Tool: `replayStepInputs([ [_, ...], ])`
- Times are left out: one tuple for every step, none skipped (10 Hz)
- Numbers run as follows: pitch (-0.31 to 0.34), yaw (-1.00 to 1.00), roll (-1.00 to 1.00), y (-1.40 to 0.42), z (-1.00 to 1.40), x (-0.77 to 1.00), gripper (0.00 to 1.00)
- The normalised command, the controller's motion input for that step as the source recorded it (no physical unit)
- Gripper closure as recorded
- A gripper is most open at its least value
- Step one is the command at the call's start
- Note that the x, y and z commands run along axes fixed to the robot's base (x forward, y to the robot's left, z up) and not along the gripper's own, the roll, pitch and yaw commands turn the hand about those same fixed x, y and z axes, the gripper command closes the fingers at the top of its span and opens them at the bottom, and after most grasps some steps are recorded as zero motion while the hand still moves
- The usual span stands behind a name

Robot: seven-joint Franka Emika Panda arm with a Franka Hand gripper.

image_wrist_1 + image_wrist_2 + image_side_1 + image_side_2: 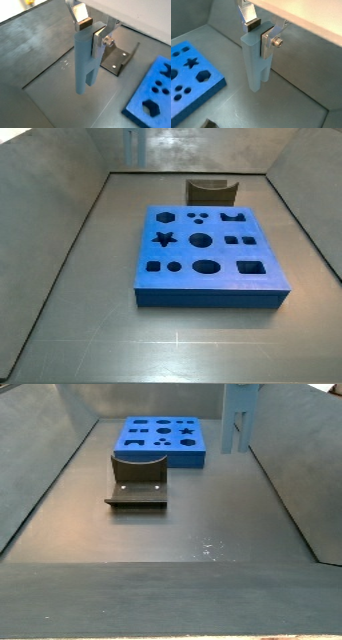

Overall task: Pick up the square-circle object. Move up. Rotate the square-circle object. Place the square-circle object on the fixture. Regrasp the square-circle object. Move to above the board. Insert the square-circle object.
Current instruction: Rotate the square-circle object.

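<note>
The square-circle object [85, 62], a slim pale blue-grey peg, hangs upright in the air in both wrist views [256, 62]. My gripper [90, 30] is shut on its upper end, with a silver finger [269, 41] pressed on one face and the dark pad of the other finger on the opposite face. In the side views the peg [241, 416] hangs near a wall, off to the side of the board [163, 439] and well above the floor [130, 146]. The fixture [138, 479] stands bare on the floor beside the board [207, 253].
Grey walls [54, 188] enclose the dark floor [174, 534] on all sides. The blue board [150, 95] and the dark fixture [119, 61] lie below and to the side of the hanging peg. A white scuff [205, 549] marks the floor.
</note>
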Motion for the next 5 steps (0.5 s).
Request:
replayStepInputs([
  [0.004, -1.0, 0.0, 0.01, 0.0, 0.0, 1.0],
  [0.004, -1.0, 0.0, 0.01, 0.0, 0.0, 1.0],
  [0.004, -1.0, 0.0, 0.01, 0.0, 0.0, 1.0],
  [0.005, -1.0, 0.0, 0.01, 0.0, 0.0, 1.0],
  [0.005, -1.0, 0.0, 0.01, 0.0, 0.0, 1.0],
])
